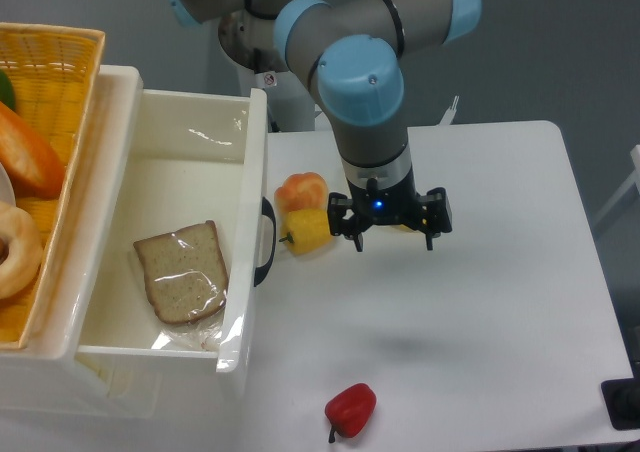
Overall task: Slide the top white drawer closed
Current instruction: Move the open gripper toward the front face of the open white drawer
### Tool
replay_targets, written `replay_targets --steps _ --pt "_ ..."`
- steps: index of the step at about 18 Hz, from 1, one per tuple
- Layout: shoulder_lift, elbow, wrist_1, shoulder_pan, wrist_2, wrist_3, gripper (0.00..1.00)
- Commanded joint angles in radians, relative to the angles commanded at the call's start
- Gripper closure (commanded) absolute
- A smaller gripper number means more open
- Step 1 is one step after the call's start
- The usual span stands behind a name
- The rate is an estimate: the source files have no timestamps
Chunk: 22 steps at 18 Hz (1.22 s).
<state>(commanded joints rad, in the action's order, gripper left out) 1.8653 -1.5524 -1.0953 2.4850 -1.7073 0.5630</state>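
Note:
The top white drawer [252, 152] stands pulled out toward the right, its cream inside showing. Its black curved handle [266, 242] is on the front wall, facing the table. A slice of bread in a clear bag [182, 272] lies inside it. My gripper [394, 234] hangs over the table to the right of the handle, apart from the drawer, pointing down. Its fingers [358, 232] are spread open with nothing held between them.
An orange fruit [302, 189] and a yellow piece [309, 230] lie on the table between the drawer front and the gripper. A red pepper [351, 408] sits near the front edge. A yellow wicker basket [60, 72] with food rests on the cabinet at left.

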Motion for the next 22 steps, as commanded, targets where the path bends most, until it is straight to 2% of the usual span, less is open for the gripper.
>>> replay_targets --steps 8,10,12,16,19,22 --pt "0.028 -0.011 0.002 0.044 0.055 -0.006 0.00" --pt "0.032 -0.020 0.000 0.071 0.124 -0.011 0.00" --pt "0.031 -0.054 0.003 0.075 0.127 0.000 0.00" --pt "0.049 -0.078 0.002 0.077 0.124 0.015 0.00" --pt "0.061 -0.081 0.000 0.068 0.112 0.115 0.00" --pt "0.063 -0.084 -0.003 0.060 0.120 0.106 0.00"
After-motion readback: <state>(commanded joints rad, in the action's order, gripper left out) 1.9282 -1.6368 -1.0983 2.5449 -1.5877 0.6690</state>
